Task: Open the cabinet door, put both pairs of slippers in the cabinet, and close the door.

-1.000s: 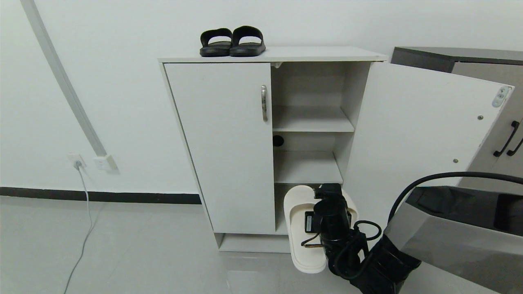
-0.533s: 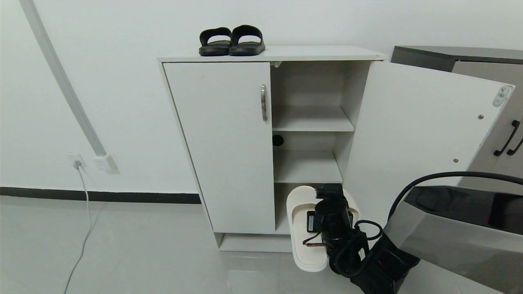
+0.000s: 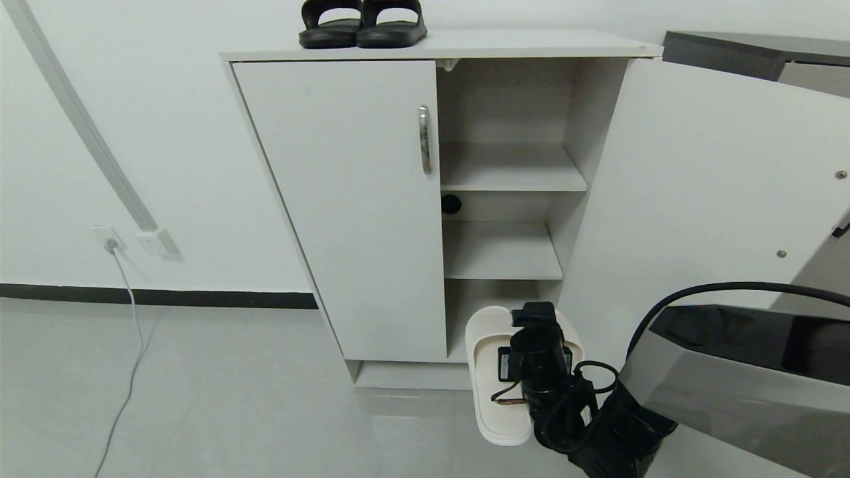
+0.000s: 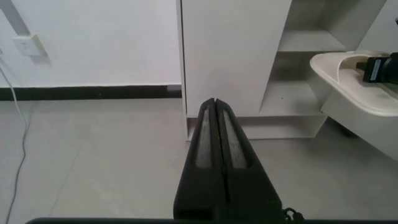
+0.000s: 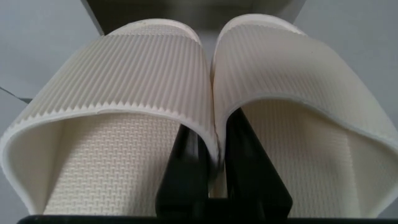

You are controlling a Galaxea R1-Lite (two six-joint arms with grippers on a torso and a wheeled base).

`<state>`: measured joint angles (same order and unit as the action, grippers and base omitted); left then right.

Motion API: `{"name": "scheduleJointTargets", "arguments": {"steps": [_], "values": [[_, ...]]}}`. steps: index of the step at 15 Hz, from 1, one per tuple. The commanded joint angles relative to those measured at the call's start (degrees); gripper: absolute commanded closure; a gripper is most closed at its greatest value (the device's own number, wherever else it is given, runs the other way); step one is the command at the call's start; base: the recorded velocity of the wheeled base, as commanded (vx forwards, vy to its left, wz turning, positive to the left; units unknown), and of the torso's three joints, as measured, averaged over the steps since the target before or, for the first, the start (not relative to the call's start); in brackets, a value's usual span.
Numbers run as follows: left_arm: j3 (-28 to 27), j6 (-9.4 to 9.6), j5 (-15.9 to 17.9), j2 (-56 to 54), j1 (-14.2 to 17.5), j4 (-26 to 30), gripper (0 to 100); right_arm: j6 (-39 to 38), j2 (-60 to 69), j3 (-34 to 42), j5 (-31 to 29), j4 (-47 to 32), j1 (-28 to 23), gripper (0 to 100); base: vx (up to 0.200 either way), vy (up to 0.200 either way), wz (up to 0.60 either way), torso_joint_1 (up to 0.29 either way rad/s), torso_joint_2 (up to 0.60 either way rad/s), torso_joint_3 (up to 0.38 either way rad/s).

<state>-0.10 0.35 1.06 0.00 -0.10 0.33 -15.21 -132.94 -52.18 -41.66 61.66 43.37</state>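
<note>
The white two-door wooden cabinet (image 3: pixel 345 199) has its left door closed and its right door (image 3: pixel 697 186) swung open. The pair of black rubber slippers (image 3: pixel 362 23) sits side by side on its top, left of centre, toes seemingly toward the wall. The pair of cream ribbed slippers (image 3: pixel 488 372) hangs off the floor at the mouth of the bottom compartment (image 3: pixel 465 318), long axis near to far, toes toward the cabinet. The right tool (image 5: pixel 214 155) pinches their inner edges together. The left tool (image 4: pixel 214 109) is closed tight on nothing.
</note>
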Motion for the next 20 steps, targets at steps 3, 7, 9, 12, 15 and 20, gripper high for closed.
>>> {"name": "scheduleJointTargets", "arguments": {"steps": [3, 7, 9, 12, 15, 20], "values": [[0.01, 0.00, -0.01, 0.09, 0.01, 0.02, 100, 0.01, -0.30, -0.12, 0.00, 0.04, -0.48, 100, 0.000, 0.000, 0.00, 0.001, 0.00, -0.199], [0.01, 0.00, -0.09, 0.09, 0.01, -0.15, 100, 3.00, -1.89, -0.73, -0.09, 7.77, -0.75, 100, 0.000, 0.000, 0.00, 0.007, 0.00, -0.148], [0.01, 0.00, -0.09, 0.09, 0.01, -0.15, 100, 12.14, -5.05, -0.65, 0.08, 22.45, -1.54, 100, 0.000, 0.000, 0.00, 0.000, 0.00, 0.000], [0.01, 0.00, -0.09, 0.09, 0.01, -0.15, 100, 14.95, -6.19, -1.09, 0.35, 26.14, -1.80, 100, 0.000, 0.000, 0.00, 0.000, 0.00, 0.000], [0.01, 0.00, -0.09, 0.09, 0.01, -0.15, 100, 15.13, -5.84, -1.17, 0.35, 26.14, -1.80, 100, 0.000, 0.000, 0.00, 0.000, 0.00, 0.000], [0.01, 0.00, -0.09, 0.09, 0.01, -0.15, 100, 15.13, -5.93, -1.00, 0.35, 26.05, -1.80, 100, 0.000, 0.000, 0.00, 0.000, 0.00, 0.000]]}}
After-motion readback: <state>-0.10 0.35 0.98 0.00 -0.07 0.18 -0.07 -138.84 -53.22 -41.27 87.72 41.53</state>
